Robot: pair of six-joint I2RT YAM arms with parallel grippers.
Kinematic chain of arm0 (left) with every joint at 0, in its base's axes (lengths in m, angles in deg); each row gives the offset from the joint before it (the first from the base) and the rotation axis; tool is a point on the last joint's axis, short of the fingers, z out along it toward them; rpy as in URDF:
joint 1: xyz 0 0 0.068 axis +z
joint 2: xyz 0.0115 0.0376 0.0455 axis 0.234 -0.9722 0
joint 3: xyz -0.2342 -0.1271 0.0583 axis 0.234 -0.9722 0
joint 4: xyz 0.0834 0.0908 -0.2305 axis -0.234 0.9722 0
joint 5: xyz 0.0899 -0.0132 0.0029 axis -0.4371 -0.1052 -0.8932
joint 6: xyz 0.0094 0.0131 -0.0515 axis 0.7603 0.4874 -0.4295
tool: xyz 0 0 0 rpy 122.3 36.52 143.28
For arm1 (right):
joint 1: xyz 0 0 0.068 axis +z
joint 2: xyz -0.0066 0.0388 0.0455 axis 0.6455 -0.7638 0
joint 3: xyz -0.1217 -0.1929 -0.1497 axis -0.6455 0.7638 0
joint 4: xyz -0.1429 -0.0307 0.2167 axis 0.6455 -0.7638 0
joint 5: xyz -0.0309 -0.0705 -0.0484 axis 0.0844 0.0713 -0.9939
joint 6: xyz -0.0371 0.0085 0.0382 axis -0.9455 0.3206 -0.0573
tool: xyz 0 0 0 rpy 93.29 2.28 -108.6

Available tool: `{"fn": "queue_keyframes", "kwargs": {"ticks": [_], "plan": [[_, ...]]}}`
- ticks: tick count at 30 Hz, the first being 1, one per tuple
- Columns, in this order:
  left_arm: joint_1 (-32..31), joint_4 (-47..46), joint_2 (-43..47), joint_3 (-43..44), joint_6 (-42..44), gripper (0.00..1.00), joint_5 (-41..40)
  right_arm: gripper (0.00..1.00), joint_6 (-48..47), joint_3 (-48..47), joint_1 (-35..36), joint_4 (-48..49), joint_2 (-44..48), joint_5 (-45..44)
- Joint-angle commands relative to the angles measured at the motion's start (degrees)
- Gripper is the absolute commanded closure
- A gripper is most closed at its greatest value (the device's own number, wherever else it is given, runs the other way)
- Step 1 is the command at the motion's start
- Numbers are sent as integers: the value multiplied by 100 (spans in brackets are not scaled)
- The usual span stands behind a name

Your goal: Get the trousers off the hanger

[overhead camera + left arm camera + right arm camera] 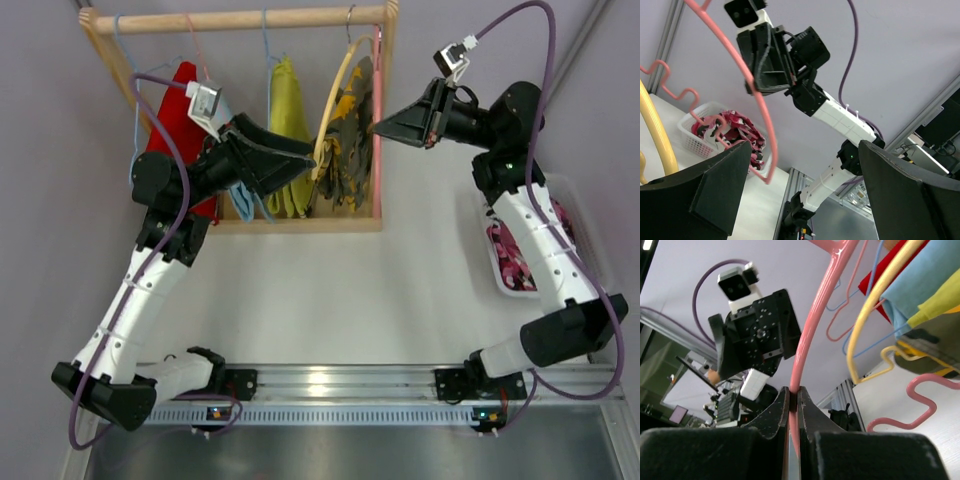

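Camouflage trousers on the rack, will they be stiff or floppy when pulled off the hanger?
Probably floppy: the camouflage trousers hang limp and creased on the yellow hanger. They would likely swing first, since that hanger just hangs from the wooden rail.

Left arm (140, 290), right arm (548, 245): white ribbed link shells, black joint housings. Left gripper (308, 163), right gripper (380, 127): black, wedge-shaped. Purple cables (856, 30) loop from white-and-black wrist cameras (205, 102).

Scene is evenly, brightly lit; glare is noted on the aluminium rail (320, 378); shadows are rendered soft.
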Motion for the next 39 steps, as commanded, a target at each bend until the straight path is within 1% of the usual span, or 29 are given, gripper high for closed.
{"fn": "queue_keyframes", "kwargs": {"ticks": [1, 9, 13, 14, 17, 31, 32, 33, 34, 35, 37, 38, 39], "plan": [[51, -303, 63, 144, -145, 5, -132, 100, 233, -390, -207, 765, -281, -136], [95, -303, 99, -6, -189, 5, -133, 100, 471, -1251, -331, 783, -1090, -276], [104, -303, 98, -24, -198, 5, -141, 100, 594, -1541, -340, 695, -1327, -373], [112, -303, 90, -41, -207, 5, -141, 100, 620, -1603, -349, 538, -1388, -443], [121, -312, 81, -41, -215, 5, -141, 100, 655, -1603, -401, 240, -1520, -575], [262, -303, 81, -155, -400, 5, -308, 100, 744, -1296, -568, -210, -1802, -619], [253, -303, 98, -173, -391, 5, -326, 98, 622, -1304, -568, -271, -1793, -628], [271, -294, 90, -190, -391, 5, -352, 92, 559, -1304, -577, -315, -1758, -663], [271, -294, 90, -182, -409, 5, -352, 84, 498, -1278, -577, -324, -1688, -672], [271, -285, 72, -173, -417, 5, -370, 66, 375, -1261, -586, -333, -1627, -681], [280, -285, 46, -103, -400, 6, -422, 50, 243, -1199, -577, -359, -1426, -681], [288, -294, 37, -59, -365, 6, -440, 38, 103, -1156, -577, -412, -1346, -663], [288, -285, 37, 11, -330, 7, -466, 33, 23, -1025, -577, -473, -1258, -628]]}}
